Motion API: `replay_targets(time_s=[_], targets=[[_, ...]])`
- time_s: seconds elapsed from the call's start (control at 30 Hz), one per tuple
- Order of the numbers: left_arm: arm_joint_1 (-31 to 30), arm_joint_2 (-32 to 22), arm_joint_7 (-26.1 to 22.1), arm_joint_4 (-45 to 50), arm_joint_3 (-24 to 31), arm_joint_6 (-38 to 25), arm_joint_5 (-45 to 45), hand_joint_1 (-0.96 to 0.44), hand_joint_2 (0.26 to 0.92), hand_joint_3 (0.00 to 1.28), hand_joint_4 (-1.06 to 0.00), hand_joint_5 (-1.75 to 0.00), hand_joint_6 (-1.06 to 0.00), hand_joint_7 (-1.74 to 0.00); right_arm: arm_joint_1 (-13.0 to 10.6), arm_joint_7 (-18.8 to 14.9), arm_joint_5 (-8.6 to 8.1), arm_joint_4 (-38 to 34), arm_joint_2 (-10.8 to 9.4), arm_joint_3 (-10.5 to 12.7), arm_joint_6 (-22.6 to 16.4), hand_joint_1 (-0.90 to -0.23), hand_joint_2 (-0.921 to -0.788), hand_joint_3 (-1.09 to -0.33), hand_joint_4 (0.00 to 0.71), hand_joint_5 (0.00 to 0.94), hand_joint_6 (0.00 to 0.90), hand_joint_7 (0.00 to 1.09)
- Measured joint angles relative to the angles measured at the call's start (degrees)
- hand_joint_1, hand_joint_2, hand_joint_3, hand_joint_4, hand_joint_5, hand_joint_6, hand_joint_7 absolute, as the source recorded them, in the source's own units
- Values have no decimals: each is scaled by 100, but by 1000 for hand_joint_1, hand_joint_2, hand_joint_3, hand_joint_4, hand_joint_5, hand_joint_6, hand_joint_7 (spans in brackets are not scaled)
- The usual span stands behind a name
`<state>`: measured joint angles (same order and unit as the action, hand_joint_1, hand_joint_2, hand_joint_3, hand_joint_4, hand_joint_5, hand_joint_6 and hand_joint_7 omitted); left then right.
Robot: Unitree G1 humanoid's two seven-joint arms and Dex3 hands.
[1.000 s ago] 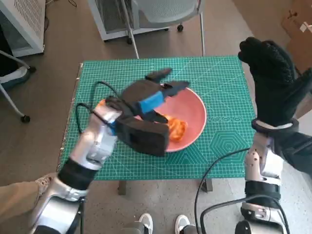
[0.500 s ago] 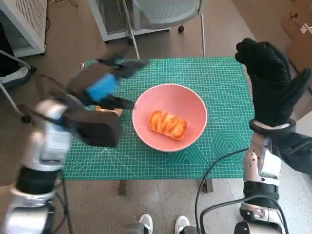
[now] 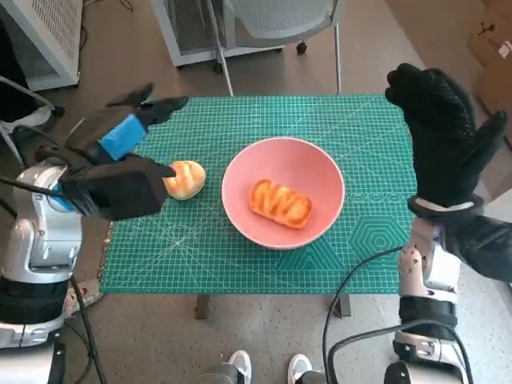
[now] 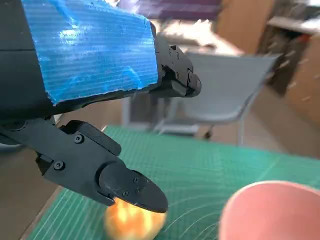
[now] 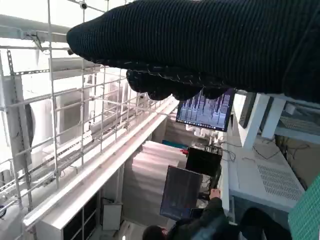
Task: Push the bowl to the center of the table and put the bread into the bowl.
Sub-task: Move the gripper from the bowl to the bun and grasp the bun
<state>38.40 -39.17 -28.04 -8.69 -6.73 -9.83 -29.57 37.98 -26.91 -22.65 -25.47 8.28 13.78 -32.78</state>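
A pink bowl (image 3: 318,170) stands near the middle of the green mat (image 3: 240,256). A glazed, twisted piece of bread (image 3: 280,202) lies inside it. A round bread roll (image 3: 186,178) sits on the mat just left of the bowl. My left hand (image 3: 120,142) hovers over the mat's left edge, fingers apart, holding nothing. In the left wrist view that left hand (image 4: 95,60) is above the roll (image 4: 132,222), with the bowl (image 4: 272,210) beside it. My gloved right hand (image 3: 442,132) is raised upright off the table's right side, empty.
A grey chair (image 3: 272,16) and a white cabinet stand beyond the far edge. Cardboard boxes (image 3: 492,40) lie on the floor at far right. Shoes (image 3: 268,368) show below the near edge. The right wrist view shows the right hand (image 5: 200,40), monitors and a person (image 5: 200,225).
My left hand has drawn back from over the bowl to the table's left side, empty. The twisted bread now shows lying in the bowl and the roll is uncovered. The right hand stays raised.
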Motion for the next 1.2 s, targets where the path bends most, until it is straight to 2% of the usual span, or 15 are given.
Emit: replay_targets(time_s=[0.3, 0.67, 0.97, 1.2], targets=[[89, 39, -73, -788, -393, -15, -112, -271, 731, 1, -69, 0, -298, 0, 94, 0, 28, -84, -1, -19, -8, -526, -921, -578, 388, 1, 436, 6], [520, 292, -3, -2140, -939, 190, -293, -305, 736, 2, -62, 0, -291, 0, 114, -13, 32, -111, 37, -23, -28, -525, -921, -577, 389, 1, 433, 4], [1005, 718, 358, -3489, -1332, 358, -466, -311, 738, 2, -58, 0, -286, 0, 122, -58, 29, -117, 63, -13, -30, -524, -921, -574, 389, 1, 433, 3], [1351, 1159, 1011, -4607, -1563, 707, -595, -263, 751, 7, -72, -5, -294, -3, 124, -82, 29, -119, 77, -2, -34, -521, -921, -574, 390, 1, 433, 3]])
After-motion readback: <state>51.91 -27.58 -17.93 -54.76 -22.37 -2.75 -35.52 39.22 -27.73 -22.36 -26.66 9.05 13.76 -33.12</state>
